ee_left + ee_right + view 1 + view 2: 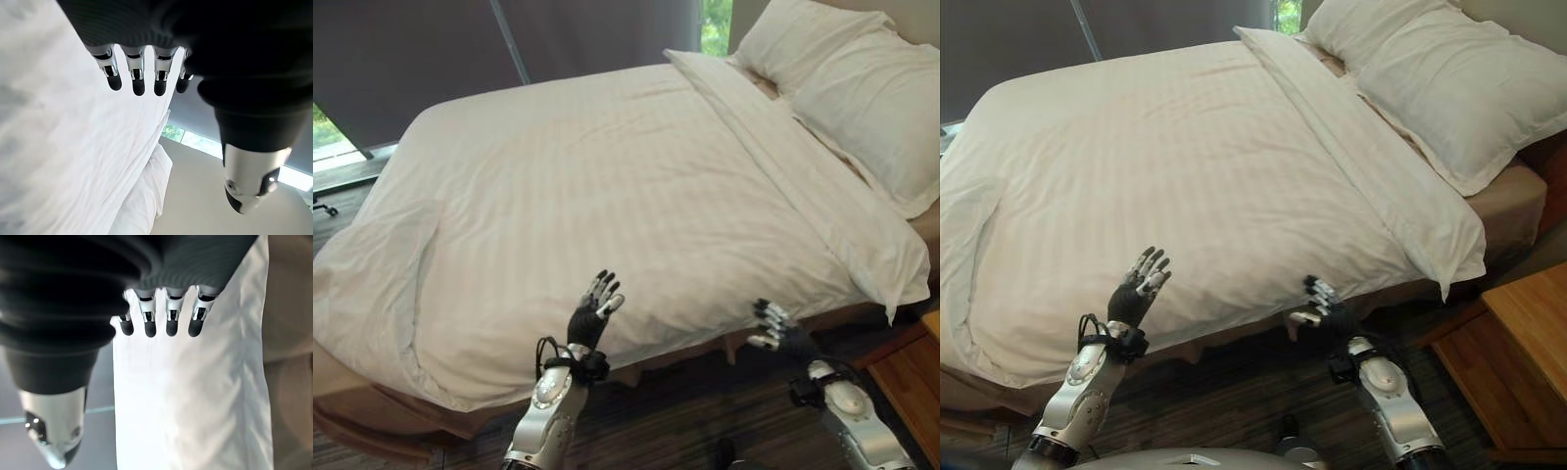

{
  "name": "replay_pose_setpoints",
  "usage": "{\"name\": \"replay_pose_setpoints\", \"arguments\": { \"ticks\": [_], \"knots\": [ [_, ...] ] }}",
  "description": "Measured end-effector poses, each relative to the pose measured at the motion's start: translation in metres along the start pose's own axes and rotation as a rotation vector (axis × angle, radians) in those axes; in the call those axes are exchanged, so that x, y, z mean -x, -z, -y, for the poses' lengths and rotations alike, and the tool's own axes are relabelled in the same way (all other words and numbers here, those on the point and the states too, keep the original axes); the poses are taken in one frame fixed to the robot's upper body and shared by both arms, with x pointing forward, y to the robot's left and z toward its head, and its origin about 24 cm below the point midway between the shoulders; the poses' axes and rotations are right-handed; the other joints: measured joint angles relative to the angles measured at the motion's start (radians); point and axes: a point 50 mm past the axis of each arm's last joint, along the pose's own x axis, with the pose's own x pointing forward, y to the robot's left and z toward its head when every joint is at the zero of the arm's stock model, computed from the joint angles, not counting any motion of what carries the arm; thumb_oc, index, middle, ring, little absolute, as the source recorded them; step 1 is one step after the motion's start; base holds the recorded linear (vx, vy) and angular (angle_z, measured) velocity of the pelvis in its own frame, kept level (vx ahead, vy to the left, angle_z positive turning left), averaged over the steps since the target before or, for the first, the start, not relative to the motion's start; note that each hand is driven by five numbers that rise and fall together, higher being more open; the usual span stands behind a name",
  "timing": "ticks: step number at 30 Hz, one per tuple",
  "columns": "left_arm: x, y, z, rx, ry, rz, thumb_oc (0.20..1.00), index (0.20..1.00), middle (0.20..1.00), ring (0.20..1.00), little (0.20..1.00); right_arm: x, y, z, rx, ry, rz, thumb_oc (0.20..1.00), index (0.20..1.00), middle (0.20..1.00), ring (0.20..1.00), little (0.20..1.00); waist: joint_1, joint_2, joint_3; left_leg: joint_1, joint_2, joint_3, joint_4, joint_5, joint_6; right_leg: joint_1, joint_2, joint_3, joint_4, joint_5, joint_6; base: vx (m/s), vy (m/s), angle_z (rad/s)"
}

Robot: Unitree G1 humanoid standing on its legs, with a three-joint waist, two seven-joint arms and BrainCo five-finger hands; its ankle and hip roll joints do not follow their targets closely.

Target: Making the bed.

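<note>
the bed point(372, 392) is the landmark here, its brown base showing along the near side under the hanging cloth. over it lies the white duvet point(587, 186), spread nearly flat from the foot end to the head end, which suggests the covering work is mostly done. its near edge drapes over the bed's side, and at the foot corner the cloth bunches in soft folds, so that corner looks the least tidy. at the head end of the bed the duvet's top is turned back in a long folded band point(803, 186) that runs across the bed, probably so the sleeping end reads as finished and the pillows stay clear.

two white pillows point(862, 88) sit at the bed's head end, beyond the fold, side by side and touching, laid flat rather than propped.

a wooden side table point(1528, 333) stands just beside the bed's head corner, apart from the duvet.

the left hand point(595, 311) is raised in front of the bed's near side, palm toward the duvet, fingers straight and loosely spread, holding nothing; it looks poised to smooth or press the hanging edge. the right hand point(1322, 308) hovers lower, just below the duvet's draped edge nearer the head end, fingers relaxed and apart, gripping no cloth. i judge it is placed to catch or tug that edge straight.
</note>
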Motion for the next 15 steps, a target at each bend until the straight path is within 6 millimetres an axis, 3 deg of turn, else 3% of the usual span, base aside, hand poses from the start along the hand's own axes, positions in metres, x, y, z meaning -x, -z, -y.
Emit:
{"name": "replay_pose_setpoints", "arguments": {
  "ticks": [3, 7, 8, 9, 10, 11, 13, 15],
  "knots": [
    [-0.001, -0.003, -0.002, -0.013, 0.000, 0.008, 1.000, 1.000, 1.000, 1.000, 1.000, 0.001, -0.002, 0.009, 0.017, 0.039, 0.005, 1.000, 1.000, 1.000, 1.000, 1.000, 0.001, -0.009, 0.018, -0.035, -0.003, -0.041, 0.036, 0.000, 0.000, -0.002, -0.005, -0.010, 0.000, -0.001, 0.001, -0.05, -0.031, 0.23],
    [-0.009, -0.011, 0.002, -0.022, 0.019, 0.038, 1.000, 1.000, 1.000, 1.000, 1.000, -0.006, -0.012, 0.019, 0.045, 0.077, 0.038, 1.000, 1.000, 1.000, 1.000, 1.000, 0.019, -0.019, 0.062, -0.128, -0.020, -0.166, 0.140, 0.006, -0.010, -0.030, -0.026, 0.006, 0.001, 0.002, -0.010, -0.05, 0.111, 0.22],
    [-0.009, -0.012, 0.002, -0.024, 0.019, 0.041, 1.000, 1.000, 1.000, 1.000, 1.000, -0.010, -0.018, 0.021, 0.049, 0.082, 0.062, 1.000, 1.000, 1.000, 1.000, 1.000, 0.021, -0.040, 0.074, -0.136, -0.017, -0.183, 0.152, -0.004, -0.024, -0.049, -0.044, 0.021, 0.004, 0.003, -0.028, -0.02, 0.268, -0.11],
    [-0.012, -0.016, 0.000, -0.040, 0.020, 0.049, 1.000, 1.000, 1.000, 1.000, 1.000, -0.016, -0.026, 0.020, 0.043, 0.084, 0.094, 1.000, 1.000, 1.000, 1.000, 1.000, 0.022, -0.066, 0.087, -0.164, -0.031, -0.231, 0.248, -0.031, -0.060, -0.054, -0.066, 0.036, 0.004, 0.019, -0.048, -0.06, 0.477, -0.42],
    [-0.012, -0.019, -0.004, -0.064, 0.019, 0.049, 1.000, 1.000, 1.000, 1.000, 1.000, -0.020, -0.034, 0.019, 0.032, 0.086, 0.134, 1.000, 1.000, 1.000, 1.000, 1.000, 0.023, -0.084, 0.084, -0.181, -0.009, -0.267, 0.346, -0.055, -0.077, -0.076, -0.076, 0.058, 0.030, 0.011, -0.036, -0.06, 0.588, -0.51],
    [-0.014, -0.020, -0.004, -0.068, 0.022, 0.052, 1.000, 1.000, 1.000, 1.000, 1.000, -0.020, -0.041, 0.024, 0.035, 0.106, 0.171, 1.000, 1.000, 1.000, 1.000, 1.000, 0.009, -0.093, 0.088, -0.176, 0.055, -0.286, 0.393, -0.062, -0.099, -0.094, -0.078, 0.075, 0.051, 0.010, -0.025, -0.04, 0.481, -0.47],
    [-0.023, -0.023, 0.004, -0.058, 0.044, 0.069, 1.000, 1.000, 1.000, 1.000, 1.000, -0.018, -0.046, 0.040, 0.015, 0.181, 0.202, 1.000, 1.000, 1.000, 1.000, 1.000, -0.031, -0.059, 0.091, -0.145, 0.171, -0.288, 0.394, -0.055, -0.095, -0.130, -0.071, 0.085, 0.109, -0.010, 0.003, -0.03, 0.329, -0.18],
    [-0.028, -0.027, 0.011, -0.057, 0.075, 0.083, 1.000, 1.000, 1.000, 1.000, 1.000, -0.013, -0.040, 0.052, 0.018, 0.229, 0.171, 1.000, 1.000, 1.000, 1.000, 1.000, -0.065, -0.034, 0.087, -0.105, 0.201, -0.280, 0.350, -0.030, -0.100, -0.164, -0.090, 0.103, 0.139, -0.008, 0.026, -0.11, 0.539, -0.16]
  ]
}}
